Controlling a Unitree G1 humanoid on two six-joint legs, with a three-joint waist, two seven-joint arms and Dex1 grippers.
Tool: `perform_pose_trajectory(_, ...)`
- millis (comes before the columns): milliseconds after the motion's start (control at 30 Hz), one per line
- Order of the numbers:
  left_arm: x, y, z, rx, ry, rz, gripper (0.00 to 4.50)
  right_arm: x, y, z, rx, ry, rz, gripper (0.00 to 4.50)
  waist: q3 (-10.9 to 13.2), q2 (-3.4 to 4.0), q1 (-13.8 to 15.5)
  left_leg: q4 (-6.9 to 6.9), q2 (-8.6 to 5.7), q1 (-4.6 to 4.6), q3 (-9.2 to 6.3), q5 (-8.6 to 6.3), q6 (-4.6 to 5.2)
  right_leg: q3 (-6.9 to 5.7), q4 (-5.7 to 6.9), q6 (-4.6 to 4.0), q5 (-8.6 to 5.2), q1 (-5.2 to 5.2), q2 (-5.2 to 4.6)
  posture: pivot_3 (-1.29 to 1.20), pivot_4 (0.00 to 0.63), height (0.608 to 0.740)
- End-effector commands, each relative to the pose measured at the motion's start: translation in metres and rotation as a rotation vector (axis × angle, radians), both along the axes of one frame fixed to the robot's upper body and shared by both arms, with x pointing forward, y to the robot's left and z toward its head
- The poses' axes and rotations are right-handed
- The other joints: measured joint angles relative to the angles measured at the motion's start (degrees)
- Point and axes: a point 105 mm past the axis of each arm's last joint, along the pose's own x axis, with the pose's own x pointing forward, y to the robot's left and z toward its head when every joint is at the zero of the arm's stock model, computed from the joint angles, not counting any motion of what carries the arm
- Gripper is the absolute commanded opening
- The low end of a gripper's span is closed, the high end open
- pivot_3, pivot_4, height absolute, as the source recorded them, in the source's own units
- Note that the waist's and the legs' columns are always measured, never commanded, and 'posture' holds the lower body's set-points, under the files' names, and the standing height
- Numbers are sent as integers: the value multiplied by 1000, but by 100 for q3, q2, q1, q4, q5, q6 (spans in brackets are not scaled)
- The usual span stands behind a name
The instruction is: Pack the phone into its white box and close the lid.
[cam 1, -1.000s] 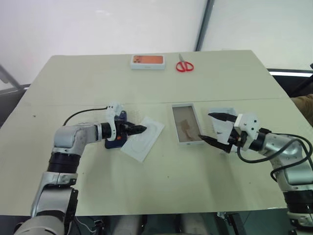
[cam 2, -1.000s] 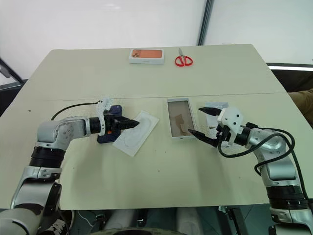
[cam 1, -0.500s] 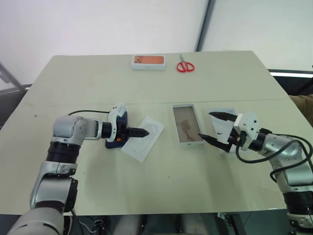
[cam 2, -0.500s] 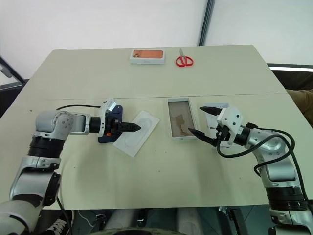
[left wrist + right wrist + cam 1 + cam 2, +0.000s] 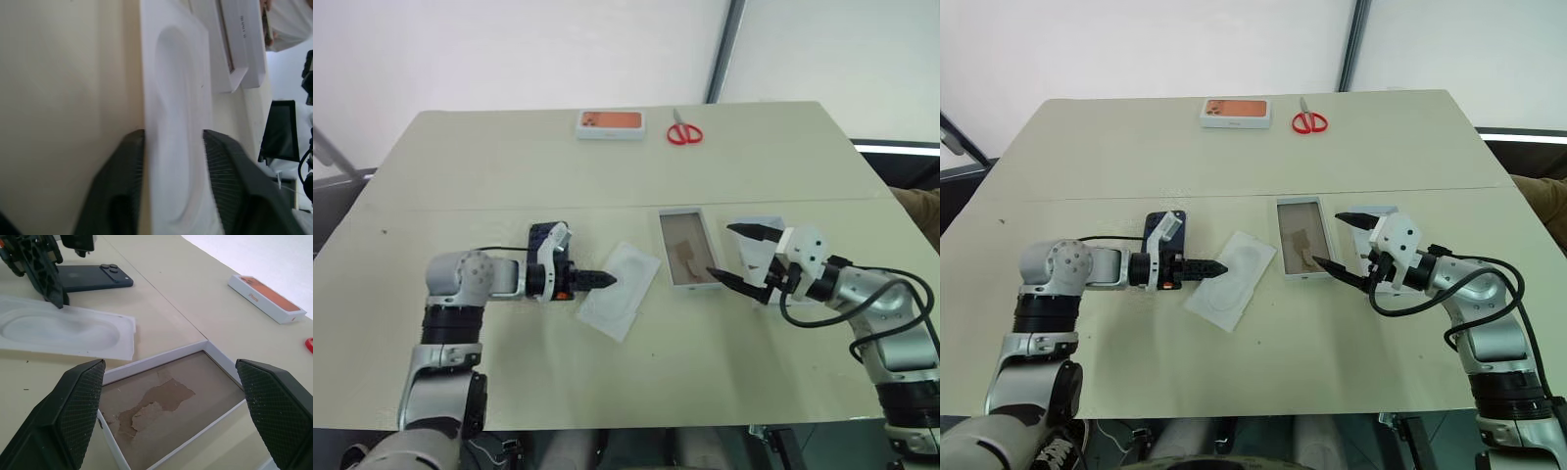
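**Left gripper is pinching the white card while the phone is waiting**

On the left, the phone (image 5: pixel 1164 232) is lying flat on the table (image 5: pixel 1234 372), partly hidden behind the left arm. The left gripper (image 5: pixel 1216 265) is pointing toward the right, and its two black fingers (image 5: pixel 122 186) are closing on the edge of the insert card (image 5: pixel 1234 278), one finger on each side. The card is lying slanted, just beside the phone.

In the middle, the white box (image 5: pixel 1300 238) is sitting open, showing its brown paper lining. The right gripper (image 5: pixel 1340 243) is hovering at the box's right side with its fingers spread wide, holding nothing. The lid (image 5: pixel 1383 215) is lying just behind that gripper, next to the box.

At the far edge of the table, an orange-topped box (image 5: pixel 1234 111) and red scissors (image 5: pixel 1308 119) are resting well apart from everything else.
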Motion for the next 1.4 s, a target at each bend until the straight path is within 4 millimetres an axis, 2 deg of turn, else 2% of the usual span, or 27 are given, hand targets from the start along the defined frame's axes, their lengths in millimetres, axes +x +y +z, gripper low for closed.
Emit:
perform_pose_trajectory(33,-5,2,0,11,3,-5,1641,-2,7,11,3,-59,28,4500,0,0,7,0,0,0,0,0,0,0,0,0,0,0,0,0,150,740)
perform_pose_trajectory(267,-7,3,-1,-2,-9,14,1641,-2,9,11,2,-61,35,4500,0,0,1,-1,0,0,0,0,0,1,0,0,0,-1,0,0,150,740)
perform_pose_trajectory(367,-8,2,-3,-5,-1,20,779,-2,10,11,2,-61,37,4500,0,1,2,-1,0,0,1,0,-1,1,0,-1,0,-1,-1,0,150,740)
perform_pose_trajectory(400,-9,1,-5,-9,13,20,299,-2,10,11,1,-61,38,4500,-2,3,8,-1,0,1,0,0,-1,1,0,0,0,0,-1,0,150,740)
perform_pose_trajectory(433,-10,1,-5,-13,22,20,31,-2,11,11,1,-61,38,4500,-3,5,17,-1,0,6,0,0,-1,0,-1,0,0,6,-2,0,150,740)
perform_pose_trajectory(600,-12,1,-3,-25,17,22,31,-4,10,10,1,-56,37,4500,-3,6,11,-5,0,23,3,-1,0,1,-3,-1,-1,19,-3,0,150,740)
perform_pose_trajectory(700,-5,5,9,-76,-23,56,31,-8,13,6,5,-36,53,4500,-3,4,6,-6,0,23,3,-1,0,2,-3,-1,-1,18,-3,0,150,740)
perform_pose_trajectory(867,10,15,29,-177,-94,157,31,-21,30,-6,-2,26,137,4500,1,-1,3,-7,1,22,2,-1,-1,1,-4,-1,0,15,-2,0,150,740)
perform_pose_trajectory(1000,18,20,49,-294,-140,226,31,-16,37,-25,-84,87,175,4500,3,-4,5,-6,1,21,2,-1,-1,0,-4,-1,0,15,-1,0,150,740)
perform_pose_trajectory(1167,21,21,49,-307,-121,257,31,-2,33,-45,-201,195,193,4500,5,-9,1,-5,0,21,4,0,-2,0,-4,0,0,15,-2,0,150,740)
perform_pose_trajectory(1200,22,22,48,-303,-119,273,0,2,32,-46,-210,210,196,3918,6,-10,2,-5,0,21,4,0,-2,0,-4,0,0,15,0,0,150,740)
perform_pose_trajectory(1233,24,23,49,-304,-124,286,0,4,31,-48,-223,219,200,3614,7,-11,-1,-6,0,20,3,1,-3,-1,-3,0,0,14,0,0,150,740)
perform_pose_trajectory(1300,22,22,50,-304,-128,280,0,8,30,-51,-244,232,207,2646,8,-14,-2,-5,0,20,4,2,-6,0,-3,0,0,14,0,0,150,740)
perform_pose_trajectory(1400,22,21,57,-314,-165,280,0,11,26,-58,-280,269,227,1020,10,-17,2,-6,0,19,4,3,-7,-1,-4,0,0,14,0,0,150,740)
